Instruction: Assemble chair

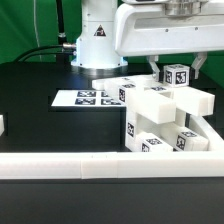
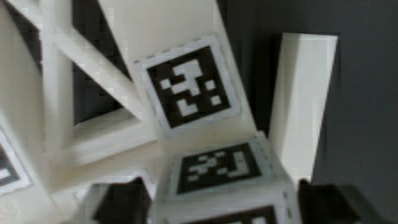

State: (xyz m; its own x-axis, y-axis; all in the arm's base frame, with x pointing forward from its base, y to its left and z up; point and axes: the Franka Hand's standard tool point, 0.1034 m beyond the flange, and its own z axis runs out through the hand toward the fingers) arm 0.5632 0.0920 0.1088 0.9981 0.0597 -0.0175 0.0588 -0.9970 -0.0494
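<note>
The gripper (image 1: 176, 70) hangs over the side of the black table (image 1: 40, 125) at the exterior view's right. Its two fingers (image 2: 118, 203) are drawn in narrow against either side of a small white tagged block (image 1: 177, 76), and it looks to be clasping it. In the wrist view the block's black-and-white tags fill the space between the fingers.

The block sits just above the cluster of chair parts (image 1: 160, 120), white blocky pieces with small square tags. I cannot tell whether it rests on the pieces under it. The cluster lies in the corner made by the border rail (image 1: 100, 166), which runs across the front of the exterior view and turns back along the right.

Under the gripper, the wrist view shows a cross-braced side (image 2: 80, 95) carrying a tag, with a plain white post (image 2: 302, 90) beside it across a dark gap.

The marker board (image 1: 92, 97) lies flat on the table to the exterior view's left of the cluster, in front of the robot's base (image 1: 95, 40). One more white piece (image 1: 2, 125) shows at the exterior view's left edge, well apart from the rest.
</note>
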